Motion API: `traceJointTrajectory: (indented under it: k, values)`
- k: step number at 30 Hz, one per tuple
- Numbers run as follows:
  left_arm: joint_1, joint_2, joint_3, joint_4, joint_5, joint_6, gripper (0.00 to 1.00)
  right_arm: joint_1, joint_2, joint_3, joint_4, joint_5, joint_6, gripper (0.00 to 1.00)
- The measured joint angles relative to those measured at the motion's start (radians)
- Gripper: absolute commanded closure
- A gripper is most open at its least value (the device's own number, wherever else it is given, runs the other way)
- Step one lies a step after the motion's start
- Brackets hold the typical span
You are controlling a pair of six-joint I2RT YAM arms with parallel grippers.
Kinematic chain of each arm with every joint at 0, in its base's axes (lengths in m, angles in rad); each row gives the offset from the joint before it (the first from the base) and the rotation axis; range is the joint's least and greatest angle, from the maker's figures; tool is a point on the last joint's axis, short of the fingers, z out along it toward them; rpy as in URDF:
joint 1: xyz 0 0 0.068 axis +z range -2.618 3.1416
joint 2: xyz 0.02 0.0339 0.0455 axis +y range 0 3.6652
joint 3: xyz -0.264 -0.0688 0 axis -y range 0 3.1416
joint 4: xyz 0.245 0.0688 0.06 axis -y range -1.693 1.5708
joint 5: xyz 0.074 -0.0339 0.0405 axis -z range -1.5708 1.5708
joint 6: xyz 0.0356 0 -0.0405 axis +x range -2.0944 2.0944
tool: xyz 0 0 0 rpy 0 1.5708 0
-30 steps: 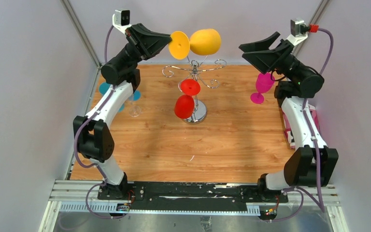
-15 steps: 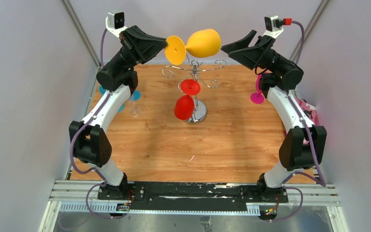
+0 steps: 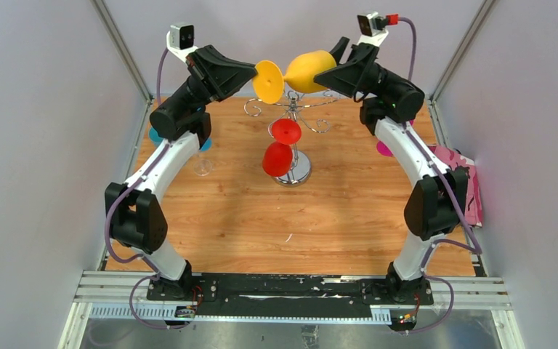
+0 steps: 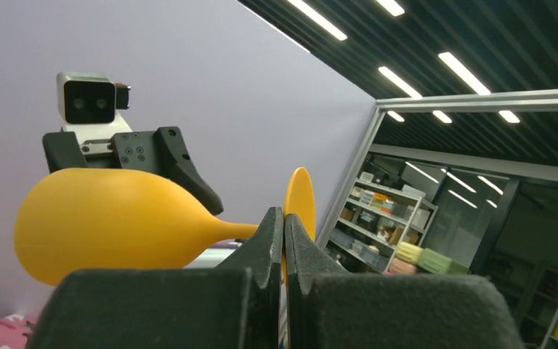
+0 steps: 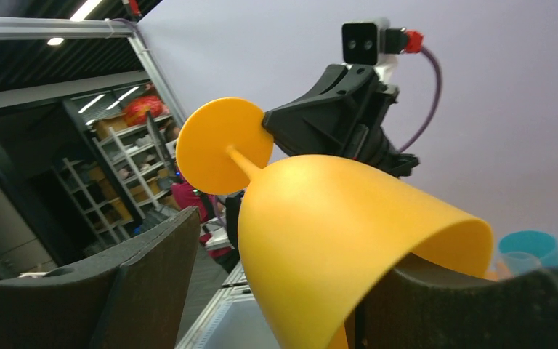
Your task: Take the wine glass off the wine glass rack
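On the left, a tight clench of the left gripper (image 3: 253, 70) on the foot of the yellow wine glass (image 3: 306, 68). Mid-scene, that glass sideways in the air above the wine glass rack (image 3: 295, 116), with a red wine glass (image 3: 277, 158) hanging lower down. On the right, right gripper (image 3: 329, 65) with jaws released, straddling the yellow bowl.
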Motion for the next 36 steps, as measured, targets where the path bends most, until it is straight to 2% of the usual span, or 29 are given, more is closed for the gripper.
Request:
traceJointTrajectory:
  k: [6,9,12,15,17,18,20,21,23,24,25,27,28,30,32,33,34,35,36]
  values:
    - [0.001,0.018,0.046,0.002,-0.007,-0.005,1.0,0.054,0.003,-0.017,0.007,-0.002,0.005,0.74]
    - [0.013,0.033,0.046,-0.002,-0.021,-0.004,1.0,0.054,-0.04,-0.059,0.039,0.01,0.01,0.98]
    - [0.019,0.051,0.046,-0.002,-0.031,-0.012,0.84,0.056,-0.093,-0.077,0.049,0.014,-0.002,1.0]
    - [0.011,0.048,0.046,0.001,-0.027,-0.013,0.64,0.055,-0.113,-0.097,0.05,0.014,-0.006,1.0]
    - [0.014,0.049,0.046,0.001,-0.013,-0.012,0.55,0.053,-0.123,-0.119,0.038,0.016,-0.014,1.0]
    - [0.02,0.049,0.046,0.001,-0.007,-0.011,0.55,0.048,-0.131,-0.137,0.034,0.016,-0.018,1.0]
    - [0.031,0.049,0.046,0.0,0.003,-0.011,0.56,0.032,-0.163,-0.182,0.021,0.018,-0.026,1.0]
    - [0.04,0.049,0.047,0.001,0.007,-0.013,0.6,0.022,-0.19,-0.207,0.008,0.016,-0.035,1.0]
    - [0.069,0.057,0.055,0.002,0.008,-0.019,0.78,-0.008,-0.26,-0.251,-0.031,0.009,-0.066,1.0]
    - [0.083,0.063,0.063,0.001,0.008,-0.024,0.93,-0.022,-0.296,-0.266,-0.054,0.004,-0.087,1.0]
    - [0.097,0.069,0.074,-0.002,0.008,-0.026,1.0,-0.042,-0.351,-0.283,-0.101,-0.004,-0.128,1.0]
    - [0.118,0.078,0.092,-0.04,0.021,0.003,1.0,-0.077,-0.48,-0.301,-0.261,-0.019,-0.266,1.0]
    - [0.123,0.073,0.092,-0.087,0.027,0.04,1.0,-0.088,-0.547,-0.293,-0.402,-0.016,-0.383,1.0]
    - [0.119,0.037,0.092,-0.321,0.032,0.201,1.0,-0.093,-0.653,-0.209,-0.786,0.037,-0.65,1.0]
    - [0.093,-0.024,0.121,-0.723,-0.032,0.47,1.0,-0.093,-0.711,-0.045,-1.207,0.168,-0.938,1.0]
    - [0.066,-0.043,0.178,-0.956,-0.109,0.618,1.0,-0.094,-0.721,0.014,-1.334,0.222,-1.031,1.0]
    - [0.027,-0.05,0.269,-1.192,-0.215,0.77,1.0,-0.097,-0.731,0.125,-1.537,0.313,-1.177,1.0]
    - [-0.011,-0.05,0.35,-1.357,-0.322,0.883,1.0,-0.096,-0.731,0.146,-1.577,0.332,-1.21,1.0]
    - [-0.068,-0.05,0.45,-1.553,-0.446,1.009,1.0,-0.096,-0.725,0.202,-1.69,0.391,-1.284,1.0]
